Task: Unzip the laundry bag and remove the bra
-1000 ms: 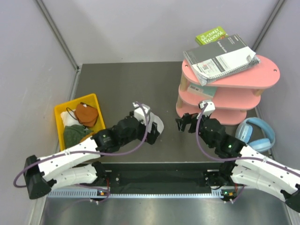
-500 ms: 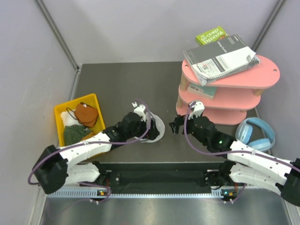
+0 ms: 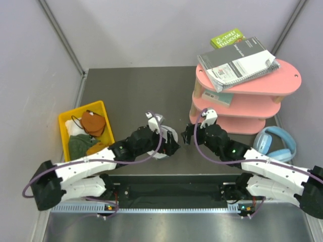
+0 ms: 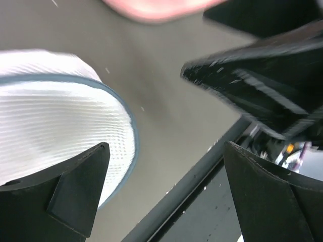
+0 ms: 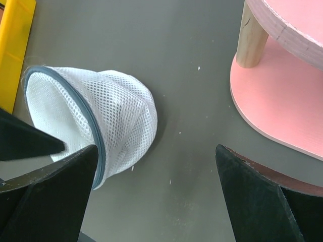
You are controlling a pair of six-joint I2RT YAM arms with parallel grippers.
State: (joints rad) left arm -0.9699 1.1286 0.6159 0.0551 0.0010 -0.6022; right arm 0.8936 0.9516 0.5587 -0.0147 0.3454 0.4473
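White mesh laundry bag (image 5: 116,108) with grey-blue rim, pink shelf (image 5: 275,96), yellow bin (image 3: 63,130), pale blue headphones (image 3: 265,143)

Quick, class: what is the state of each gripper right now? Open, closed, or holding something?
Left gripper: open, holding nothing, close by the laundry bag.
Right gripper: open, holding nothing.

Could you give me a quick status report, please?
Left gripper open at the laundry bag. Right gripper open, close by, empty. Bag not gripped; bra not visible. Nothing in the way.
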